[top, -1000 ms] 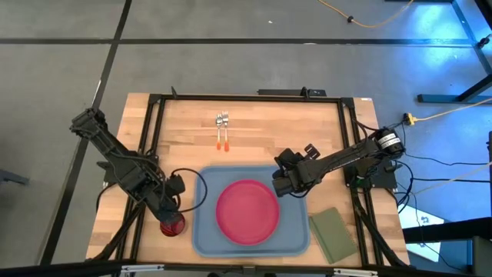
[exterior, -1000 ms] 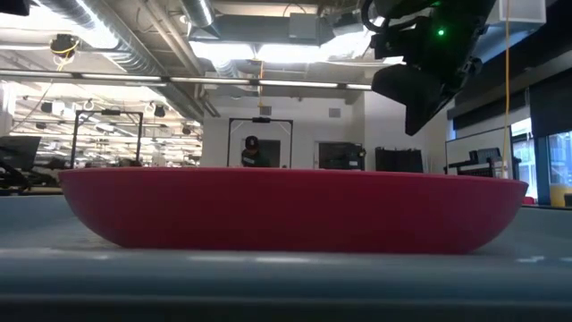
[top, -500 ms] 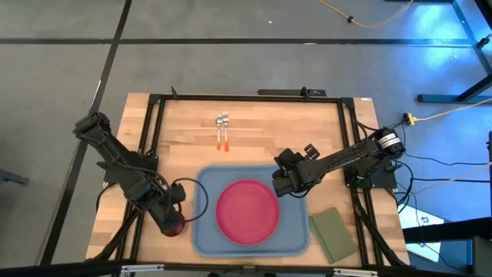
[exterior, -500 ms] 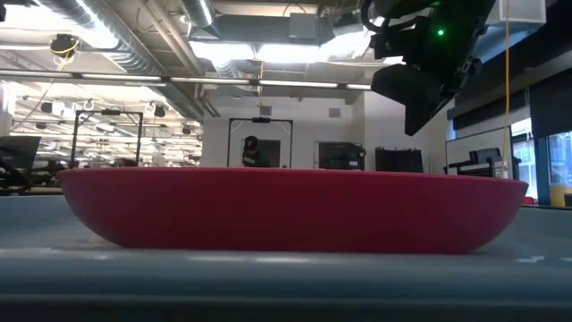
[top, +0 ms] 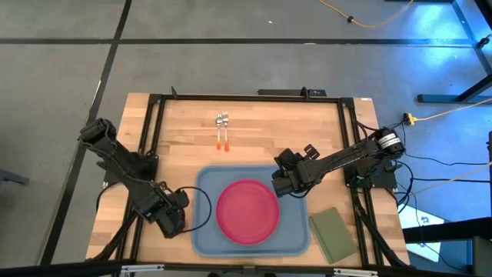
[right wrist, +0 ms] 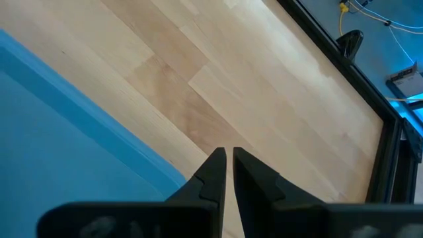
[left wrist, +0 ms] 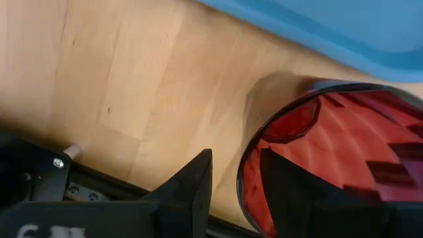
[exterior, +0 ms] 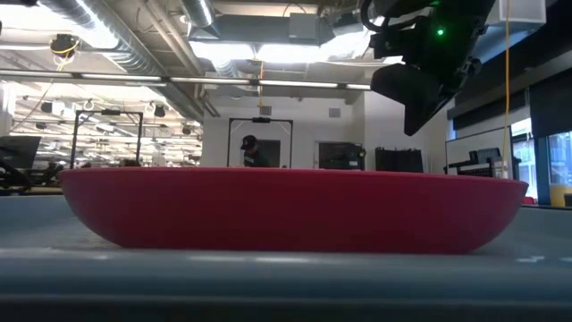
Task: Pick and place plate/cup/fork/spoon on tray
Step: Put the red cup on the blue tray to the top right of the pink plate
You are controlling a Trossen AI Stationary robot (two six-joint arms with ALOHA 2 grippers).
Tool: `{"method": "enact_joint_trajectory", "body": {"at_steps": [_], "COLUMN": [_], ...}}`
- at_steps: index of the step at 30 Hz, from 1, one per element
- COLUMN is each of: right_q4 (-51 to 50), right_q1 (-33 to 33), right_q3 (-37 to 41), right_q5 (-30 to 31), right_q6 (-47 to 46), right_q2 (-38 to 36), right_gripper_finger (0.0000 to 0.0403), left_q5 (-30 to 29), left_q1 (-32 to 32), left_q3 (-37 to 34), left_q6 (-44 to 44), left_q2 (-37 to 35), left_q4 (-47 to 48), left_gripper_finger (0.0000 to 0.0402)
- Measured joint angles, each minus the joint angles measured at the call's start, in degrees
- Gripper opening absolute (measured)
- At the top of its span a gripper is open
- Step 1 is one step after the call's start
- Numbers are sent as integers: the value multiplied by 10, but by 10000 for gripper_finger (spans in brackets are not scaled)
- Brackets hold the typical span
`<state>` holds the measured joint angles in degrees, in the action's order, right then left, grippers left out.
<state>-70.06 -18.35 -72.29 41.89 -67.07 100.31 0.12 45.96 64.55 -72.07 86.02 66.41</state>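
- The wooden table [top: 254, 131] has light boards and a dark metal frame around its edge.
- The big blue tray [top: 204, 231] lies flat on the table, close to the near edge.
- The fork [top: 219, 129] and the spoon [top: 226, 129] lie side by side on the wood, well apart from the tray, orange handles pointing toward it.
- A green pad [top: 332, 235] lies on the table just beside the tray.
- The red cup [left wrist: 344, 158] stands on the wood just beside the tray.
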Motion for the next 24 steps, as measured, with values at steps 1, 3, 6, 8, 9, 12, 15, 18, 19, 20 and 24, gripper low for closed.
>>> {"method": "enact_joint_trajectory", "body": {"at_steps": [1, 3, 6, 8, 9, 12, 15, 18, 19, 20, 24], "right_q4": [0, 0, 0, 0, 0, 0, 2, 7, 8, 10, 12], "right_q1": [0, 0, 0, 0, 0, 0, 0, 0, 0, 0, 0], "right_q3": [0, 0, 0, 0, 0, 0, 0, 0, 0, 0, 0], "right_q5": [0, 0, -1, -1, -1, -1, -1, -1, -1, -1, -1], "right_q6": [0, 0, 0, 0, 0, 0, 0, 0, 0, 0, 0], "right_q2": [0, 0, 0, 0, 0, 0, 0, 0, 0, 0, 0], "right_gripper_finger": [33, 33, 33, 33, 33, 33, 33, 33, 33, 33, 33], "left_q5": [0, 0, -6, -7, -6, 10, 51, 75, 80, 82, 102], "left_q1": [0, 0, 0, 0, -1, -7, -17, -24, -26, -29, -44], "left_q3": [0, 0, 0, 0, 0, 0, 0, 0, 0, 1, 1], "left_q6": [5, 5, 6, 6, 6, 8, 20, 30, 34, 37, 41], "left_q2": [5, 18, 34, 42, 45, 48, 48, 48, 47, 47, 44], "left_q4": [0, 0, 0, 0, 0, 0, 0, 4, 6, 5, 5], "left_gripper_finger": [120, 120, 120, 120, 120, 115, 91, 41, 23, 13, 6]}}
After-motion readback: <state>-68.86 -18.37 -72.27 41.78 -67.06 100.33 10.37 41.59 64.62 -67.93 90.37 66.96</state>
